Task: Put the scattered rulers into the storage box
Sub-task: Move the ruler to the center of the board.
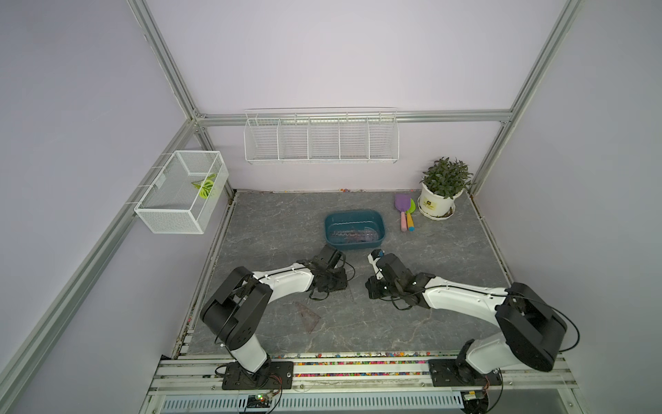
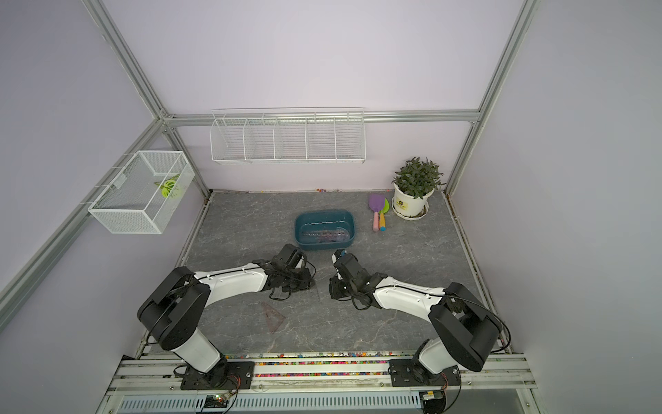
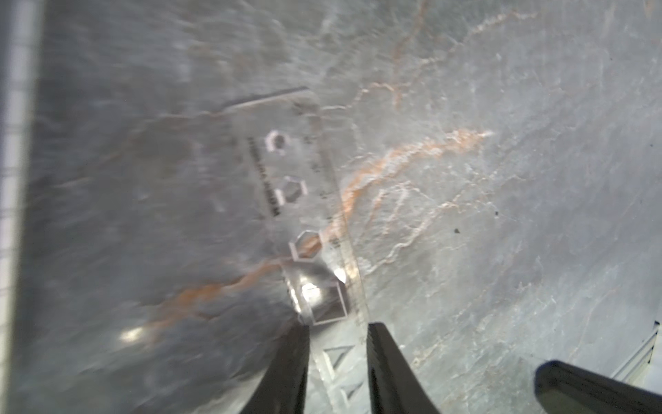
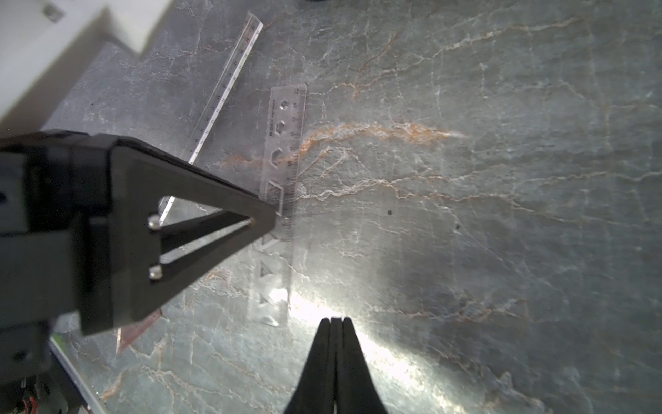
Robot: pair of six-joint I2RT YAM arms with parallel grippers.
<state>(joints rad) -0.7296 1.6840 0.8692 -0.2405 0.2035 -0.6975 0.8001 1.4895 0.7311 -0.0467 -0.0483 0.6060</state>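
Observation:
The dark teal storage box [image 1: 327, 229] [image 2: 298, 229] stands mid-table with several rulers [image 1: 353, 236] lying in it. My left gripper [image 3: 338, 326] [image 1: 340, 285] is down at the table. Its jaws are closed against both long edges of a clear stencil ruler [image 3: 304, 200] [image 4: 286, 143] that lies flat. One of its fingers [image 4: 215, 215] shows from the side in the right wrist view. A long thin clear ruler [image 4: 225, 89] lies beside it. A brown triangle [image 1: 307, 315] [image 2: 273, 315] lies nearer the front. My right gripper [image 4: 335, 319] [image 1: 370, 290] is shut and empty, close to the stencil ruler's end.
Purple and green toy shovels [image 1: 406, 211] lie next to a potted plant [image 1: 439, 193] at the back right. A white wire-mesh basket [image 1: 182, 197] hangs on the left wall. A long white wire rack [image 1: 320, 139] hangs on the back wall.

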